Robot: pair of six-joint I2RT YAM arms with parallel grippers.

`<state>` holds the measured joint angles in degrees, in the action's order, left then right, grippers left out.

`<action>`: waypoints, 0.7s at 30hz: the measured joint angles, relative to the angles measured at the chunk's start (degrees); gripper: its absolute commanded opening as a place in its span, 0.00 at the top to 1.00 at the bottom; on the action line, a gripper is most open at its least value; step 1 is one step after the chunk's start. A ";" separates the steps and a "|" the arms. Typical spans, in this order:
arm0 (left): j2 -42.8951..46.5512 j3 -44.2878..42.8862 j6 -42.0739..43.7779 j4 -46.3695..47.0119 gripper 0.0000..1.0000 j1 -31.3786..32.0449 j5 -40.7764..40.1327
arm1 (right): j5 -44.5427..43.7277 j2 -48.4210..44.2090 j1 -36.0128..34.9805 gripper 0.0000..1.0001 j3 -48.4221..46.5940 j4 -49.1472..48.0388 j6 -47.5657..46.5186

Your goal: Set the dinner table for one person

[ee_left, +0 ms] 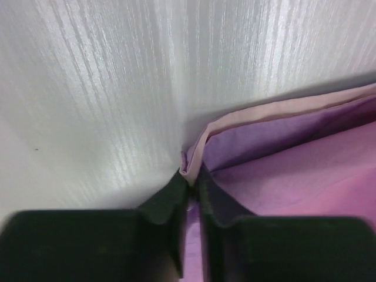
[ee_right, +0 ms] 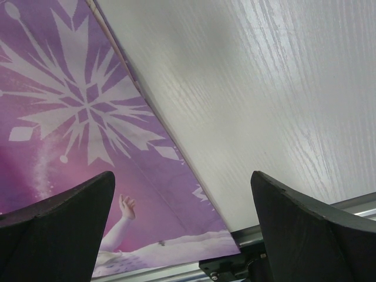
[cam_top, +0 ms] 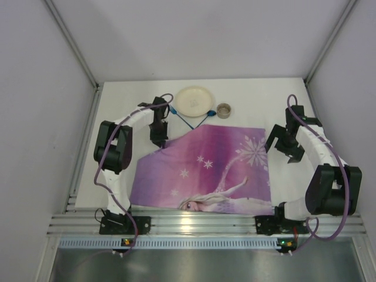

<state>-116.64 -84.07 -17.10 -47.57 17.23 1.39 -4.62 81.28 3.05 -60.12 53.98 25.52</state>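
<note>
Top view: the left gripper point(cam_top: 159, 142) covers the far-left corner of the mat point(cam_top: 205, 170). The thin blue items point(cam_top: 182, 120) beside the plate point(cam_top: 194, 101) are too small to identify, and the contents of the small cup point(cam_top: 224, 110) are indiscernible. Left wrist view: its fingers point(ee_left: 164, 205) are blurred and cropped by the lower edge. Right wrist view: the right gripper point(ee_right: 183, 176) has its fingers point(ee_right: 59, 223) cropped below, and they mask part of the printed figure point(ee_right: 120, 229).

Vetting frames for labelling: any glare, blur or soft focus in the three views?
Top external: sharp and evenly lit, with a glare patch on the aluminium rail. Left wrist: the left fingers are dark and soft up close, and there is streaky sheen on the dinner table. Right wrist: the right fingers are blurred silhouettes, while the purple mat looks crisp.
</note>
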 measured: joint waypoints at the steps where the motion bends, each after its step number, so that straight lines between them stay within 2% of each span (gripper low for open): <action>1: -0.22 -0.28 0.09 -0.13 1.00 -0.17 0.81 | 0.00 0.00 0.00 0.00 0.00 0.00 0.00; 6: -0.46 -1.05 0.68 -0.96 1.00 -1.27 2.80 | -0.02 0.00 0.00 0.00 0.00 -0.02 0.02; 12: 1.18 -4.50 2.40 -3.80 0.99 -1.70 -4.68 | 0.63 0.00 -0.35 0.00 -0.96 -0.24 -0.04; 13: 2.21 -5.20 2.62 -4.13 0.94 -1.88 -6.14 | 1.31 0.00 -0.76 0.00 -1.57 -0.59 -0.07; 14: 3.52 -5.73 2.75 -4.15 0.64 -2.03 -7.74 | 1.77 0.00 -1.79 0.00 -2.36 -1.11 -0.17; 15: 4.94 -6.12 3.13 -4.15 0.23 -2.25 -9.25 | 2.47 0.00 -3.08 0.00 -3.13 -1.75 -0.28; 16: 6.43 -6.45 3.08 -4.20 0.01 -2.47 -10.82 | 3.32 0.00 -4.44 0.00 -3.87 -2.34 -0.37; 21: 11.63 -7.41 1.70 -4.63 0.01 -3.39 -18.32 | 8.24 1.42 -15.61 0.00 -9.90 -5.79 -0.22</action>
<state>-105.01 -91.48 -15.40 -52.21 13.85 -16.93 3.62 82.70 -12.56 -70.02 48.18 25.30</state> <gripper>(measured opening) 0.986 0.996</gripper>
